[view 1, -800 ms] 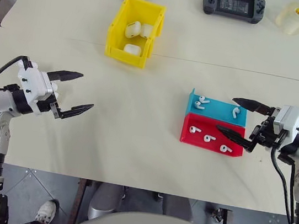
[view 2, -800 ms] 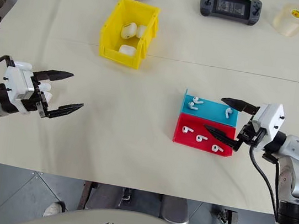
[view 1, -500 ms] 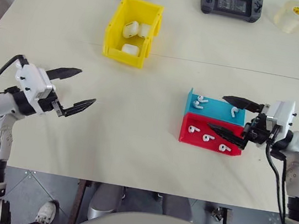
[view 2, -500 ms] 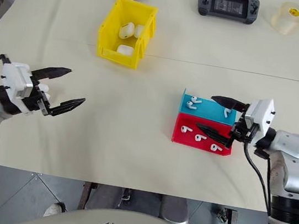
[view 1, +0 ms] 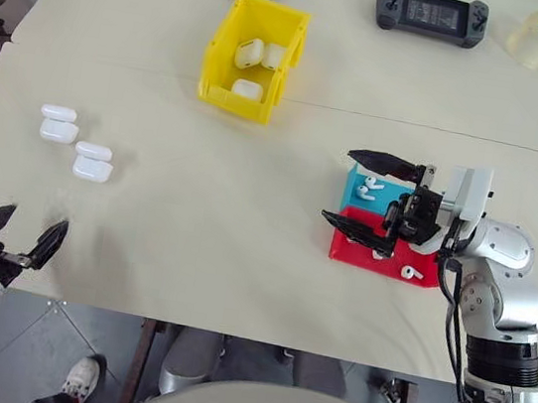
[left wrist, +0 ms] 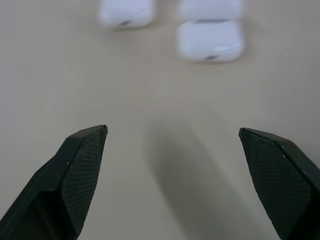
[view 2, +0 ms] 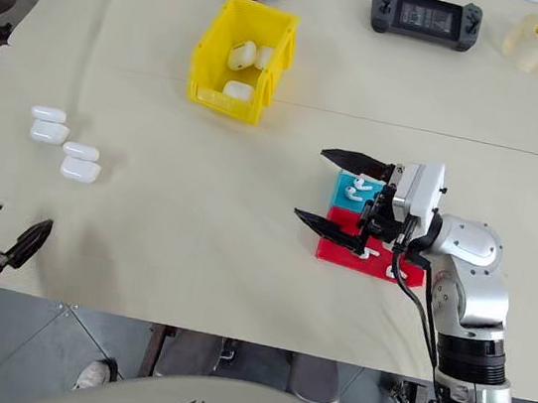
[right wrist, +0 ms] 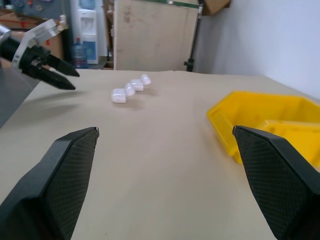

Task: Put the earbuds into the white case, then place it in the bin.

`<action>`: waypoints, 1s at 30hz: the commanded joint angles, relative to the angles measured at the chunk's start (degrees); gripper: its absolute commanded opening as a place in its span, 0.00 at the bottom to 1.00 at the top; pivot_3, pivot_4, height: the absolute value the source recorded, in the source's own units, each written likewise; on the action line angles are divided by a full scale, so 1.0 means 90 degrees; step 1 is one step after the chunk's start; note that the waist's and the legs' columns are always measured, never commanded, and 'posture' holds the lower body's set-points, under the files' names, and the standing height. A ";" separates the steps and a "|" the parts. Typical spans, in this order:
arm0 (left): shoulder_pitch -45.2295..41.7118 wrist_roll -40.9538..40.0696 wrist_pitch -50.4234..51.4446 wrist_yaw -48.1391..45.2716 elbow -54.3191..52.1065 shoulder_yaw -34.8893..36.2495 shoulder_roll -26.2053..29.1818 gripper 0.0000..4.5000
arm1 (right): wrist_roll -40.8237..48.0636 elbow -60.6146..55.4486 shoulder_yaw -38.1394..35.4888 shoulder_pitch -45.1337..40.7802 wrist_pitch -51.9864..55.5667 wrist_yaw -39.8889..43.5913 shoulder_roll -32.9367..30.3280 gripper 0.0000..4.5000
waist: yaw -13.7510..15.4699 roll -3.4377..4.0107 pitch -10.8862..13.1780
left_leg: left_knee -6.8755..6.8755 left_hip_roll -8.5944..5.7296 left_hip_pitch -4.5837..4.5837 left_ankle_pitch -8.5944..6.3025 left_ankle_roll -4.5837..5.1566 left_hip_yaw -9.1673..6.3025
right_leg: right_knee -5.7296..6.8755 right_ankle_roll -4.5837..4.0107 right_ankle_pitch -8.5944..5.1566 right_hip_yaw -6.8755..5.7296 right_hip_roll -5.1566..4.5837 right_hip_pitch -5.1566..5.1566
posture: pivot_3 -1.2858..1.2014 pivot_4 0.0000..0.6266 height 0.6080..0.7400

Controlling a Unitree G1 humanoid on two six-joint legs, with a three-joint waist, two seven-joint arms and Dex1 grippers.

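here your right gripper [view 1: 358, 194] hovers, jaws wide and empty, over the earbuds [view 1: 370, 185] in the blue tray [view 1: 356, 182]; lower gently onto one stem. left gripper [view 1: 23, 239] likewise spread, idle.

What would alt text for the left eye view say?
The right gripper, fingers open, hovers over blue and red trays holding earbuds. Two open white cases lie at the table's left; a yellow bin with more cases stands farther back.

We seem to be in a workshop: water dispenser [right wrist: 88, 30], plywood panel [right wrist: 150, 35], cardboard boxes [right wrist: 20, 21] upper left
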 commanded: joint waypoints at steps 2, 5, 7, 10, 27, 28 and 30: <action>-0.0615 -0.0348 0.1130 0.0592 -0.0768 -0.0125 0.0355 1.00 | -0.0049 0.0148 -0.0202 0.0175 -0.0370 0.0334 -0.0285 1.00 | -0.0015 -0.0003 -0.0002 | 0.0001 -0.0002 0.0004 0.0000 0.0000 -0.0008 | -0.0003 0.0000 0.0000 0.0003 0.0000 0.0009 | 0.52 0.24 1.00; -0.0908 -0.0428 0.1750 0.0778 -0.0882 -0.0202 0.0512 1.00 | -0.0016 0.0178 -0.0255 0.0279 -0.0411 0.0419 -0.0400 1.00 | -0.0079 -0.0001 -0.0002 | -0.0002 0.0000 0.0004 -0.0002 -0.0004 -0.0007 | 0.0006 -0.0001 0.0000 0.0005 0.0005 0.0003 | 0.52 0.24 1.00; -0.1434 -0.0610 0.2518 0.1048 -0.0889 -0.0265 0.0777 1.00 | -0.0011 0.0210 -0.0357 0.0527 -0.0507 0.0712 -0.0662 1.00 | -0.0139 -0.0001 -0.0001 | -0.0005 0.0003 0.0006 -0.0003 -0.0005 0.0000 | 0.0019 -0.0002 -0.0001 0.0010 0.0010 -0.0004 | 0.52 0.24 1.00; -0.2267 -0.0631 0.3839 0.1626 -0.0839 -0.0409 0.1129 1.00 | -0.0015 0.0277 -0.0426 0.0796 -0.0591 0.0952 -0.0923 1.00 | -0.0109 -0.0002 -0.0001 | -0.0002 0.0007 0.0004 -0.0002 -0.0007 -0.0007 | 0.0019 -0.0005 -0.0003 0.0004 0.0017 -0.0003 | 0.52 0.24 1.00; -0.4361 -0.0368 0.5584 0.0849 0.0829 -0.2195 0.2831 1.00 | -0.0147 -0.0172 -0.0173 0.1007 -0.0649 0.0450 -0.0599 1.00 | -0.0181 -0.0001 -0.0001 | -0.0001 0.0006 0.0007 0.0006 -0.0024 -0.0003 | 0.0028 -0.0006 -0.0003 0.0012 0.0020 -0.0011 | 0.52 0.24 1.00; -0.4396 -0.0313 0.5571 0.0801 0.0924 -0.2361 0.2886 1.00 | -0.0159 -0.0192 -0.0154 0.1023 -0.0676 0.0418 -0.0565 1.00 | -0.0183 -0.0001 -0.0001 | -0.0001 0.0005 0.0008 0.0006 -0.0024 -0.0003 | 0.0028 -0.0006 -0.0003 0.0012 0.0020 -0.0012 | 0.52 0.24 1.00; -0.4703 -0.0251 0.5592 0.0808 0.1223 -0.2579 0.2795 1.00 | -0.0185 -0.0248 -0.0143 0.1069 -0.0713 0.0291 -0.0464 1.00 | -0.0179 0.0001 0.0000 | -0.0002 0.0006 0.0007 0.0006 -0.0024 -0.0003 | 0.0028 -0.0006 -0.0003 0.0012 0.0020 -0.0013 | 0.52 0.24 1.00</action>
